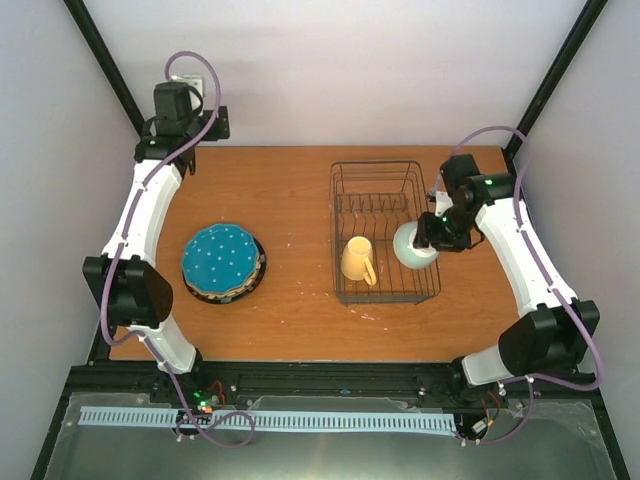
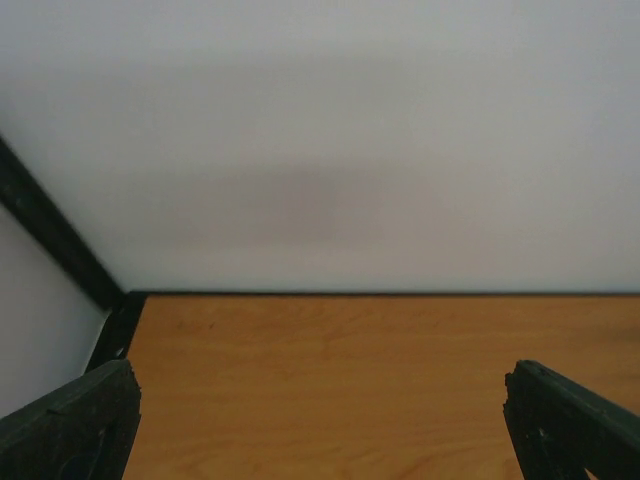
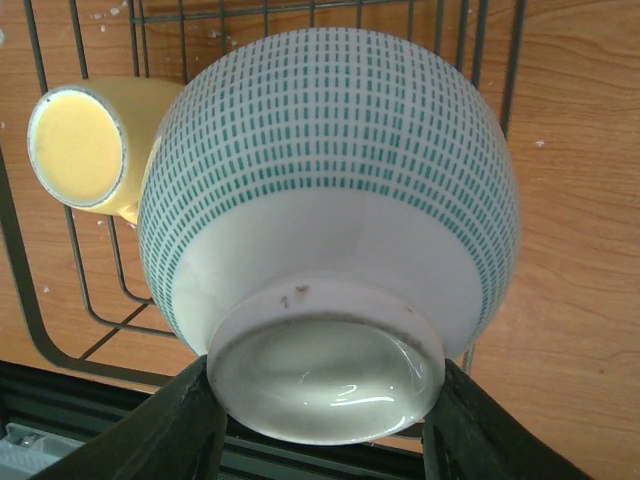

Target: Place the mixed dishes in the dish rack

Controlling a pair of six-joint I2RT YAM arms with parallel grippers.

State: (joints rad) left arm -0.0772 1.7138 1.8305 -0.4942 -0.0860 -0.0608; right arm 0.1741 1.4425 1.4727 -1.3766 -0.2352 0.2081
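At the rack's right edge, right gripper (image 3: 325, 400) pinches the bowl (image 3: 330, 180) by its foot ring. The bowl is tipped upside down over the dish rack (image 1: 385, 172); can't tell if it touches the wires. In the rack: pale yellow mug (image 3: 85, 145) upside down, just beside the bowl. Plate stack (image 1: 222, 262) sits on the table (image 1: 300, 190), well left, teal dotted on top, lower plates mostly hidden. Left gripper (image 2: 320, 415) spread wide, empty, fingers cut off by frame.
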